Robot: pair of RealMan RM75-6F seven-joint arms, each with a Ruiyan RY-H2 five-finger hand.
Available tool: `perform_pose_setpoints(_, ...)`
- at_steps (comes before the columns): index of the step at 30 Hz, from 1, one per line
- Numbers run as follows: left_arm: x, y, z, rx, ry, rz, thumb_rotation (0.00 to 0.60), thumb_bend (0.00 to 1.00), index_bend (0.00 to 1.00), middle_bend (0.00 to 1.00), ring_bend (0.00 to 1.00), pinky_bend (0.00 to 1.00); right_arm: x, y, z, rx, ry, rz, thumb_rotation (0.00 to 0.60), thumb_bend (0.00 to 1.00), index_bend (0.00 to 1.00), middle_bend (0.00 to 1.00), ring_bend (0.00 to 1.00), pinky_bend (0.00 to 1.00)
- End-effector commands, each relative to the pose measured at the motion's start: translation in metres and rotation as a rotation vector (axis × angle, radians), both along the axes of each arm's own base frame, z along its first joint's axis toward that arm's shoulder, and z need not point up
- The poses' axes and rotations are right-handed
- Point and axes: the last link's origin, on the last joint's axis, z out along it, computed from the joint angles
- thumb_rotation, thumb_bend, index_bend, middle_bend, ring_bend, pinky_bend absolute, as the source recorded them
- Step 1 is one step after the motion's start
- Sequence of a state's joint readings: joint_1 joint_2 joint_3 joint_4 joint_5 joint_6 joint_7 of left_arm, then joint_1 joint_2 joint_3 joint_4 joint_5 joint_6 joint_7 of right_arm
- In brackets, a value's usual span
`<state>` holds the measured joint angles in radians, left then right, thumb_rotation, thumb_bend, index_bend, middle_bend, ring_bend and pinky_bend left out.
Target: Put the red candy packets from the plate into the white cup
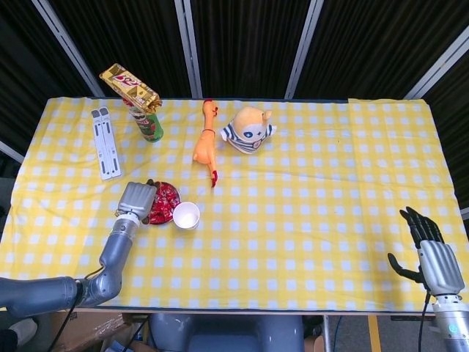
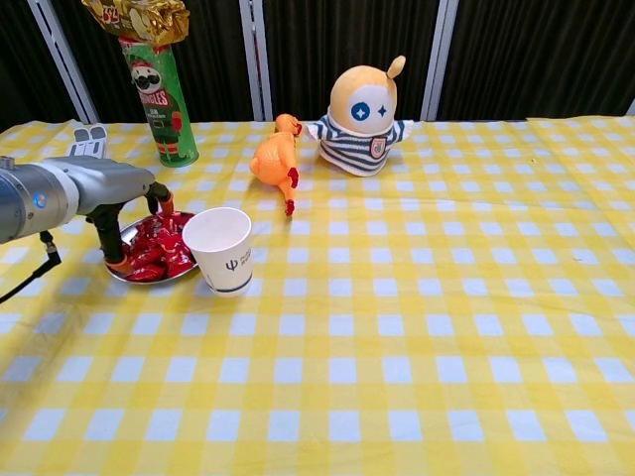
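Red candy packets (image 1: 166, 202) (image 2: 159, 246) lie heaped on a small metal plate (image 1: 163, 221) (image 2: 140, 279) at the table's left. The white cup (image 1: 186, 215) (image 2: 222, 248) stands upright just right of the plate, touching its edge. My left hand (image 1: 137, 199) (image 2: 117, 194) hovers over the plate's left half, palm down. Its fingers point down into the pile, spread to either side of the packets. No packet shows clearly held. My right hand (image 1: 434, 258) hovers open by the front right table edge, seen only in the head view.
A green crisp can (image 1: 149, 125) (image 2: 159, 109) topped by a gold snack bag (image 1: 130, 86) stands behind the plate. A white flat device (image 1: 105, 143) lies at far left. An orange rubber chicken (image 1: 206, 139) (image 2: 275, 159) and a plush toy (image 1: 249, 130) (image 2: 363, 117) sit mid-back.
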<state>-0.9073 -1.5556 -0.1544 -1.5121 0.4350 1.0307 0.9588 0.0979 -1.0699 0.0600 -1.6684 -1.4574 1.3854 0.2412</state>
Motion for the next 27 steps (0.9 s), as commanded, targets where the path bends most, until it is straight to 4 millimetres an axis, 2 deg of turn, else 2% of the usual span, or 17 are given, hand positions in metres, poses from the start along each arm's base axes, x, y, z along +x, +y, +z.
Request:
perform_pose_setpoints(1,0.0009,-0.0004,-0.0033,-0.007,-0.001,0.000,0.600,0.19,0.22,0.20,0.85,0.89,-0.0001,0.0005,0.0000,-0.001,0.000,0.000,0.600,0.41,0.00,0.00,0.00,0.00)
perform_pose_setpoints(12,-0.0009,0.0013,-0.0076,-0.002,0.017,-0.002,0.600,0.26,0.34,0.32,0.86,0.90,0.0000,0.0005,0.0001,-0.004,-0.001,0.001,0.600,0.41,0.00,0.00,0.00,0.00)
perform_pose_setpoints(20,-0.0019,0.0041,-0.0098,0.014,0.019,-0.011,0.600,0.40,0.46,0.47,0.87,0.91,0.0003,0.0005,0.0002,-0.008,-0.003,0.004,0.600,0.41,0.00,0.00,0.00,0.00)
perform_pose_setpoints(27,-0.0024,0.0072,-0.0095,0.041,0.018,-0.032,0.600,0.46,0.52,0.57,0.87,0.91,0.0009,0.0010,0.0003,-0.009,-0.005,0.006,0.600,0.41,0.00,0.00,0.00,0.00)
